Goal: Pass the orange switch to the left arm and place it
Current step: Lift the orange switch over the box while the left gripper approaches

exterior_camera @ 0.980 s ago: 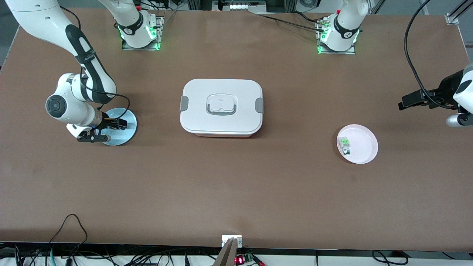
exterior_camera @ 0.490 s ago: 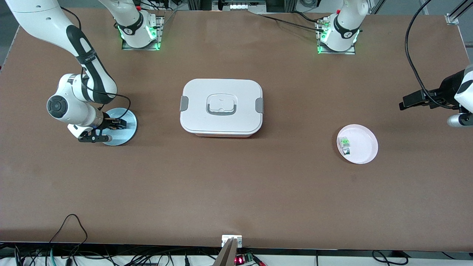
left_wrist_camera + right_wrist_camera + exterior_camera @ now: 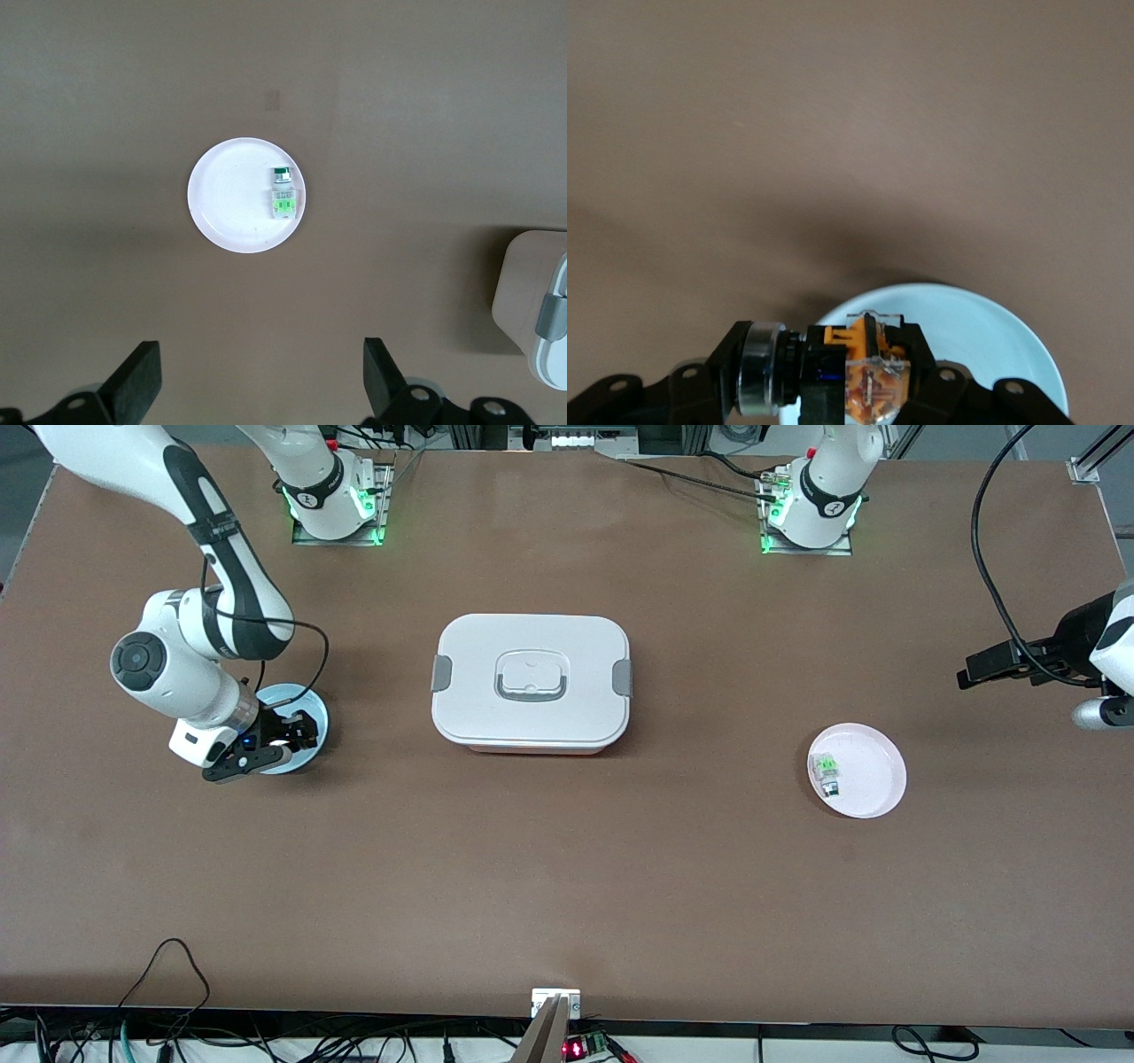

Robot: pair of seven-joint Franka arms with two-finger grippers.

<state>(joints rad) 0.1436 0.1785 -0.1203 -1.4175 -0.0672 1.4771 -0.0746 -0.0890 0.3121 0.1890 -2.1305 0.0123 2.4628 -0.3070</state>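
Observation:
The orange switch (image 3: 864, 376), black-bodied with orange parts and a round collar, is clamped between the fingers of my right gripper (image 3: 828, 374). That gripper (image 3: 285, 739) hangs just above a light blue plate (image 3: 310, 707), at the plate's edge nearest the front camera. The blue plate (image 3: 992, 332) lies under the switch. The white lidded box (image 3: 532, 684) stands mid-table, between the two arms. My left gripper (image 3: 967, 675) waits high over the left arm's end of the table, open and empty (image 3: 261, 381).
A pale pink plate (image 3: 877, 784) holds a green-and-clear switch (image 3: 827, 767), toward the left arm's end. The left wrist view shows that plate (image 3: 226, 208), the green switch (image 3: 283, 190) and a corner of the box (image 3: 532, 305). Cables hang along the table's near edge.
My right gripper has shut on the orange switch and risen slightly off the blue plate, shifting toward the front camera. The left arm has not moved.

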